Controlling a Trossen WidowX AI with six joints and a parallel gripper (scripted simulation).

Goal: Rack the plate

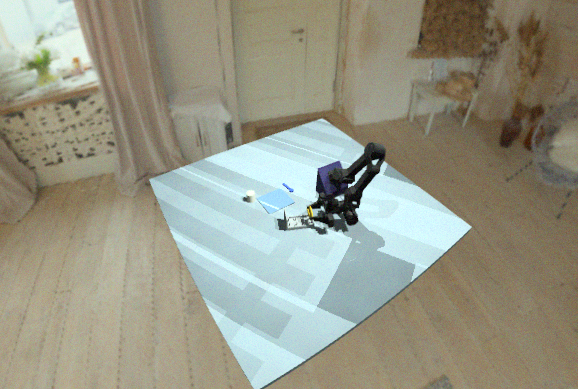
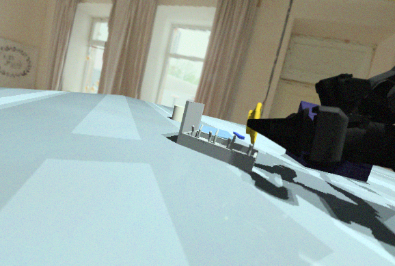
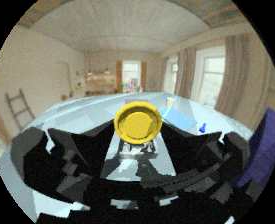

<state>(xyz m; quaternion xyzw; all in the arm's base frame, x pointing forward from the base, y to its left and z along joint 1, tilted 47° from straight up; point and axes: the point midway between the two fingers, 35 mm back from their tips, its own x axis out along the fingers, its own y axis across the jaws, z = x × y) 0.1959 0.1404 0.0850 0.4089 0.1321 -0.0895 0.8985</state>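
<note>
The yellow plate (image 1: 310, 211) (image 2: 253, 117) (image 3: 138, 125) stands upright on edge between the fingertips of my gripper (image 1: 311, 212) (image 2: 252, 125) (image 3: 137, 123), which is shut on it. The grey dish rack (image 1: 296, 227) (image 2: 212, 150) (image 3: 138, 156) has rows of short pegs and a tall panel at its far end. In the exterior view the plate's lower edge appears just above the pegs at the rack's near end, the end toward my arm. Whether the edge touches the rack, and which slot it is over, I cannot tell. The plate hides part of the rack in the wrist view.
A purple block (image 1: 330, 179) (image 2: 352, 171) (image 3: 268, 150) stands beside the arm. A flat blue square (image 1: 276, 200) (image 2: 215, 131) (image 3: 180, 120) lies beside the rack, with a small blue object (image 1: 288, 187) (image 2: 238, 135) (image 3: 202, 128) and a white cup (image 1: 250, 196) (image 2: 178, 113) (image 3: 170, 102) near it.
</note>
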